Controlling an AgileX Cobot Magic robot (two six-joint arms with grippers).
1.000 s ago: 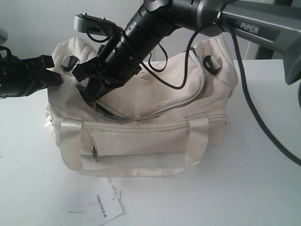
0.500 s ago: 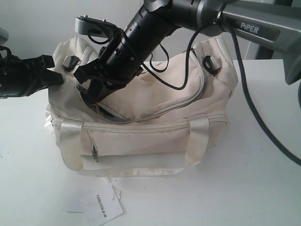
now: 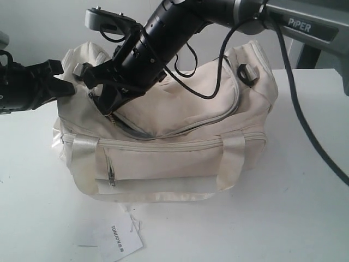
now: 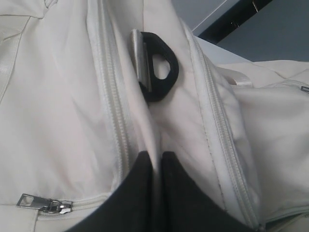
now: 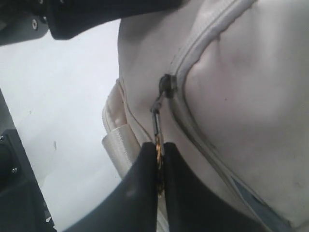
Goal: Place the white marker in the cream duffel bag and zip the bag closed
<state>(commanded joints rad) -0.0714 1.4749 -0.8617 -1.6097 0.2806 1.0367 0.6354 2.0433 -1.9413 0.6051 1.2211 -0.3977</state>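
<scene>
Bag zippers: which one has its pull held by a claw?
The curved top zipper: the right claw pinches its metal pull. The front pocket zipper is apart from both claws, its small pull hanging free.

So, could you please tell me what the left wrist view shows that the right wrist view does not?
Only the left wrist view: the left gripper pinching a fold of the cream duffel bag near a dark end clip, plus a silver zip slider. Only the right wrist view: the right gripper shut on the top zipper pull, a shiny strap and the white table. Both: cream fabric, a zipper track and closed jaws.
</scene>
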